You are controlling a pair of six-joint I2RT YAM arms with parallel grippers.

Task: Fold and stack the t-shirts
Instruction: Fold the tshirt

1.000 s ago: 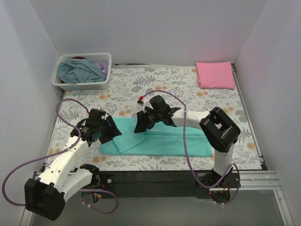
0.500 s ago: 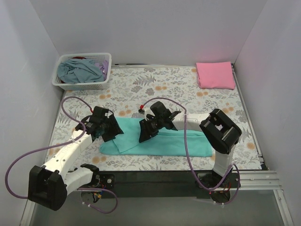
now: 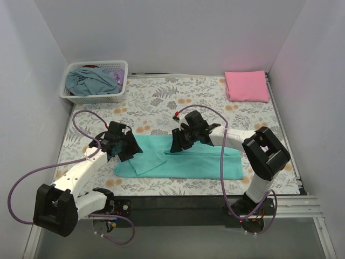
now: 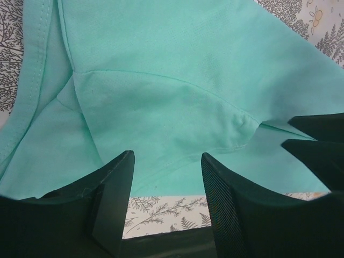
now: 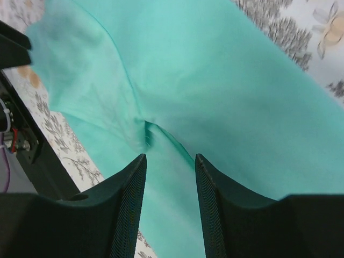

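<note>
so the teal-green t-shirt (image 3: 199, 164) is lying as a long folded strip near the front of the bench (image 3: 161, 102), sleeve flapped over at its left end. left claw (image 3: 127, 150) sits over that end, fingers spread, nothing pinched. right claw (image 3: 176, 144) is at the strip's far edge, also spread and empty. the pink t-shirt (image 3: 247, 86) lies folded in the far right corner, and the basket (image 3: 91, 98) of clothes is far left.

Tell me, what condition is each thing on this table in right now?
Teal t-shirt: flat, partly folded lengthwise
Pink t-shirt: folded, far right corner
White basket: holds crumpled clothes
Left hand: open, empty, at teal t-shirt's left end
Right hand: open, empty, above its middle
</note>
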